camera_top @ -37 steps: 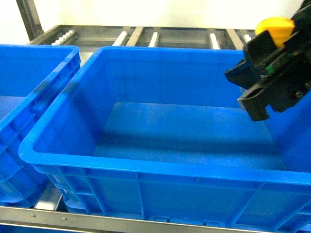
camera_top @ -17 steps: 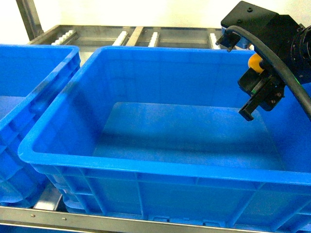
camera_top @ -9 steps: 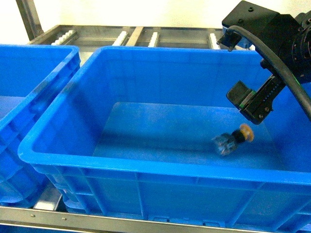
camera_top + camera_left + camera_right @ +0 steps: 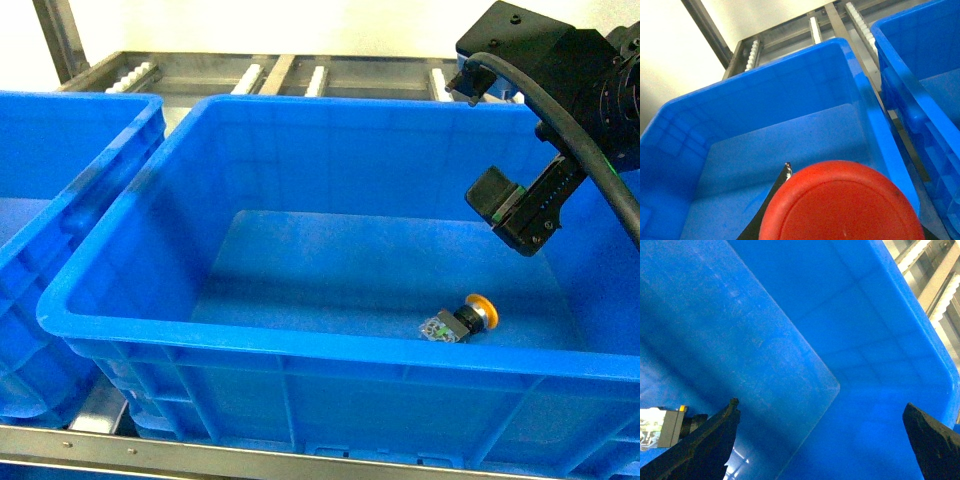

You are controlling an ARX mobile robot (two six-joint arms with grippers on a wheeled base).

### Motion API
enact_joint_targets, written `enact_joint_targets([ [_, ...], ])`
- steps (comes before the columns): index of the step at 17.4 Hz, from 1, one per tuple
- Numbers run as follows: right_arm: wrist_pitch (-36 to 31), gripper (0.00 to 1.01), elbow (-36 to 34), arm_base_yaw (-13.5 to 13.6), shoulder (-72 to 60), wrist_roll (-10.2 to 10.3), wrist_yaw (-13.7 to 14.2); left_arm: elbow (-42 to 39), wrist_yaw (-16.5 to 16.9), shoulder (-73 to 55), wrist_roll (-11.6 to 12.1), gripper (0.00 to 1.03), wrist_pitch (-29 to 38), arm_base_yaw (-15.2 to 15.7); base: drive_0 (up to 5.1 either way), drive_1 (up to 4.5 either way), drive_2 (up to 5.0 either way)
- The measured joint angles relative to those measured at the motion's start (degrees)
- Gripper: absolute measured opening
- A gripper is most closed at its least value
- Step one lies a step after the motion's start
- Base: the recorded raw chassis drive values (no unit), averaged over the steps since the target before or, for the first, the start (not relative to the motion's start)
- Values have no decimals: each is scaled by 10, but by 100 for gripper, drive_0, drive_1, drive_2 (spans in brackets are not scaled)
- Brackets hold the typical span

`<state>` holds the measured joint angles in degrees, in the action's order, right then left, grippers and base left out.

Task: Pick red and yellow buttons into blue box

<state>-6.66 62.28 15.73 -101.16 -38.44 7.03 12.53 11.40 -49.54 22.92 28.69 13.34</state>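
The yellow button (image 4: 462, 320) lies on its side on the floor of the blue box (image 4: 300, 345), near the front right. My right gripper (image 4: 515, 215) hangs open above it inside the box, with nothing between its fingers. In the right wrist view the button's clear base (image 4: 662, 426) shows at the left edge, beside the open right gripper (image 4: 820, 407). The red button's cap (image 4: 840, 205) fills the bottom of the left wrist view, with my left gripper (image 4: 852, 207) shut on it. One black fingertip (image 4: 781, 181) pokes out beside the cap. The left gripper is out of the head view.
A second blue crate (image 4: 60, 200) stands left of the box. In the left wrist view this crate's rim (image 4: 865, 115) lies below the red button, and another crate (image 4: 920, 50) is to its right. Metal roller rails (image 4: 300, 75) run behind.
My right gripper carried the yellow button over the box and opened. The button dropped, tumbled and came to rest on the box floor. The right gripper is lower than at first.
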Motion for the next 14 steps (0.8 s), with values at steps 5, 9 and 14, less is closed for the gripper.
enact_joint_targets([
  [5,-42,98,-96,-14,93,9,-9,0,0,0,0,25,0,0,0,0,0],
  [9,-37,98,-175,-92,201,4,-61,0,0,0,0,25,0,0,0,0,0],
  [14,1,98,-207,-209,329,-26,-163,0,0,0,0,25,0,0,0,0,0],
])
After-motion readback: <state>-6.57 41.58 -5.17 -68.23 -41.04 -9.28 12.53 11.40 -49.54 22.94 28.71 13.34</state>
